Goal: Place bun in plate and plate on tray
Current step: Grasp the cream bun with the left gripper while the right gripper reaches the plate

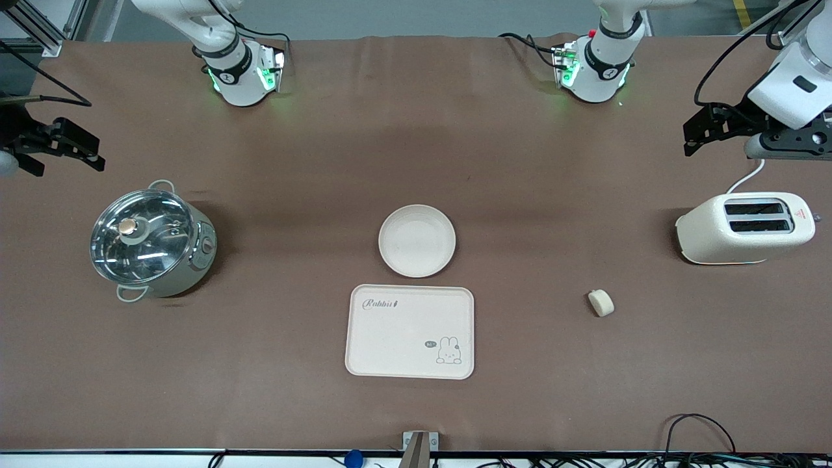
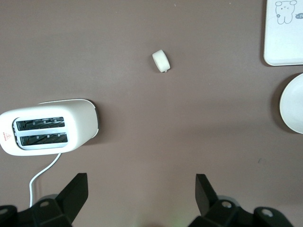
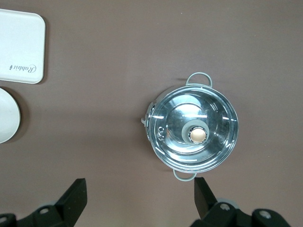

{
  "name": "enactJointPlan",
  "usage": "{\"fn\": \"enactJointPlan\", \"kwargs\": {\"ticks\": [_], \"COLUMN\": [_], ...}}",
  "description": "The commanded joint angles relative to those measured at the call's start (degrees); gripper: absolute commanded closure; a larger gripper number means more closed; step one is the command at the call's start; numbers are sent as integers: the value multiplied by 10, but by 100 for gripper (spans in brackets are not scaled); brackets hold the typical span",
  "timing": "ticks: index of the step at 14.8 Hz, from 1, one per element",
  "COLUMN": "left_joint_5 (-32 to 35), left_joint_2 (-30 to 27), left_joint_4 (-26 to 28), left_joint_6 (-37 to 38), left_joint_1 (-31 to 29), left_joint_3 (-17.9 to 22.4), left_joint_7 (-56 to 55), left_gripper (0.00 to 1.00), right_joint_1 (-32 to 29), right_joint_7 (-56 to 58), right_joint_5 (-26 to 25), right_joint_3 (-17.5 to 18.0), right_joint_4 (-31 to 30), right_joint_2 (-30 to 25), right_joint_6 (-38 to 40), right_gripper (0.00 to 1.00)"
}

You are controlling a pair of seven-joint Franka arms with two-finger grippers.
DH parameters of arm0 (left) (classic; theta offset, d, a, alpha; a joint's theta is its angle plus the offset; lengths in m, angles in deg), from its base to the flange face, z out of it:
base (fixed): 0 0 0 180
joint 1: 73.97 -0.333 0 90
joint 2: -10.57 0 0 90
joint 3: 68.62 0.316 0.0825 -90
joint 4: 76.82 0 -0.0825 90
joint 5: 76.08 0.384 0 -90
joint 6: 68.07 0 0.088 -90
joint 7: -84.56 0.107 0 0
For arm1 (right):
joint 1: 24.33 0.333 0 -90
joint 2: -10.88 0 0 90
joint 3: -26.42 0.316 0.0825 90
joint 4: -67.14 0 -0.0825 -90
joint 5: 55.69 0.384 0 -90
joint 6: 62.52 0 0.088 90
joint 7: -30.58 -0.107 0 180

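The bun (image 1: 601,303) lies on the brown table toward the left arm's end, nearer the front camera than the toaster; it also shows in the left wrist view (image 2: 161,61). The empty plate (image 1: 416,240) sits mid-table, just farther from the camera than the empty tray (image 1: 403,338). My left gripper (image 1: 690,138) is open and empty, up over bare table by the toaster, as its wrist view shows (image 2: 141,182). My right gripper (image 1: 97,156) is open and empty, up over bare table by the pot, as its wrist view shows (image 3: 139,187).
A cream toaster (image 1: 744,227) with a white cord stands at the left arm's end. A metal pot with a glass lid (image 1: 153,240) stands at the right arm's end. Cables lie along the table's front edge.
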Motion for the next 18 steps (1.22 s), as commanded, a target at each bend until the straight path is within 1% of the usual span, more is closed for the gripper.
{"fn": "enactJointPlan", "kwargs": {"ticks": [1,3,5,7,9,11,13,15,16,18], "left_joint_5": [-11,-8,-4,-3,0,12,12,13,13,13], "left_joint_2": [7,15,51,86,132,153,178,218,247,290], "left_joint_4": [-21,-30,-53,-53,-52,-18,13,23,23,23], "left_joint_6": [16,15,15,12,-9,-76,-145,-204,-231,-286], "left_joint_1": [-2,-2,-2,-3,-6,-19,-19,-20,-21,-20], "left_joint_3": [0,-1,-1,1,1,0,0,0,0,0], "left_joint_7": [0,-1,4,2,-5,-17,-61,-111,-155,-213], "left_gripper": [0,0,0,0,0,0,0,0,0,0], "right_joint_1": [-10,-26,-26,-22,-19,-4,5,27,38,48], "right_joint_7": [-15,-31,-31,-32,-32,-35,-64,-104,-118,-131], "right_joint_5": [2,2,2,3,11,17,81,103,115,155], "right_joint_3": [-4,-4,-4,-3,-1,0,-1,-1,-1,-1], "right_joint_4": [-19,-19,-18,-18,-15,-19,-19,-19,-19,-19], "right_joint_2": [-14,-14,-14,-14,-12,7,39,76,95,133], "right_joint_6": [1,7,6,4,-8,-40,-52,-87,-108,-141], "right_gripper": [0,0,0,0,0,0,0,0,0,0]}}
